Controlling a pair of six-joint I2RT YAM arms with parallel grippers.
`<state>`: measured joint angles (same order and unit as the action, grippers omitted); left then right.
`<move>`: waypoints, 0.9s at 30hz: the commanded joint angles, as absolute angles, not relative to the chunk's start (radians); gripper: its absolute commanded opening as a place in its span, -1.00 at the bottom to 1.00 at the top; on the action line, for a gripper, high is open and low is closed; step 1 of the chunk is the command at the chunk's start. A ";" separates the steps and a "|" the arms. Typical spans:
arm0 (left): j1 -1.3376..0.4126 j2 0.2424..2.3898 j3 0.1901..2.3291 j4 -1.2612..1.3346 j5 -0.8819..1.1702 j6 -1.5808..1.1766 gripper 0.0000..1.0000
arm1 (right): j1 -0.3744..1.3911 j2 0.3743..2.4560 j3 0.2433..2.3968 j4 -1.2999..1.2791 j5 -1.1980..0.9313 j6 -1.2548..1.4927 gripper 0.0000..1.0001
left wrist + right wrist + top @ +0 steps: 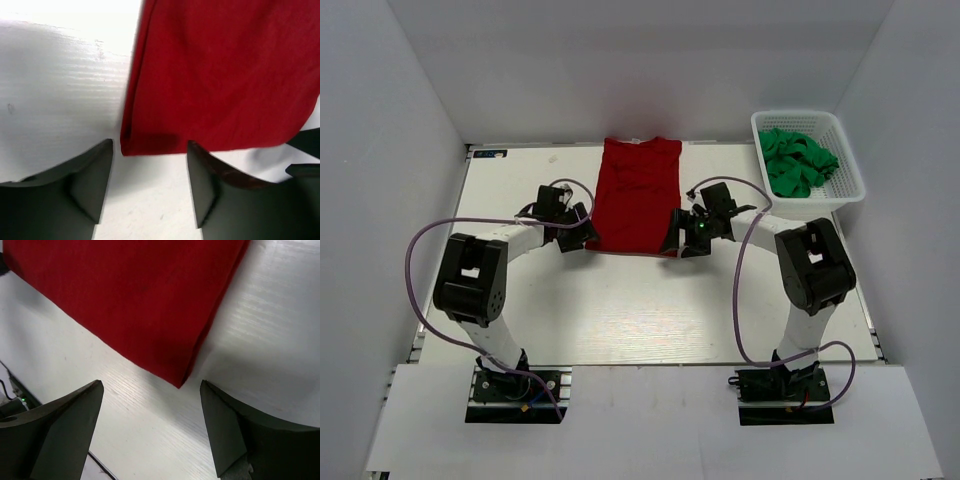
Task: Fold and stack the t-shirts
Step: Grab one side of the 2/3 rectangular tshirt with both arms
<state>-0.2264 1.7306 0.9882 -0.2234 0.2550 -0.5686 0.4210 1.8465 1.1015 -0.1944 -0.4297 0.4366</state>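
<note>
Table (620,300) beside red shirt (638,195) looks open; basket (817,206) blocks far-right corner.

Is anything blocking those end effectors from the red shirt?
Nothing visible: the left end effector and right end effector sit open at the near corners of the red t-shirt, only bare table between.

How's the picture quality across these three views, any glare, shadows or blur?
Top external view: even, soft light, sharp throughout. Left wrist view: the white table blows out to glare at top left; the left gripper is dark and slightly soft. Right wrist view: the deep red t-shirt casts a shadow along its right edge.
</note>
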 commanded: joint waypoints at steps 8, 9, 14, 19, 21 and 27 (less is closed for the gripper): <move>-0.227 1.767 0.937 -0.135 0.267 -0.557 -0.31 | 0.425 1.927 1.126 -0.144 -0.466 0.457 -0.07; -0.227 1.767 0.928 -0.135 0.267 -0.557 -0.40 | 0.425 1.927 1.126 -0.143 -0.472 0.456 -0.19; -0.227 1.740 0.908 -0.115 0.290 -0.566 -1.00 | 0.425 1.914 1.117 -0.140 -0.465 0.443 -0.84; -0.236 1.662 0.884 -0.144 0.321 -0.598 -1.00 | 0.423 1.840 1.112 -0.195 -0.459 0.411 -1.00; -0.236 1.574 0.850 -0.169 0.331 -0.609 -1.00 | 0.428 1.772 1.071 -0.250 -0.460 0.384 -1.00; -0.245 1.352 0.744 -0.302 0.507 -0.620 -1.00 | 0.434 1.501 0.957 -0.489 -0.462 0.335 -1.00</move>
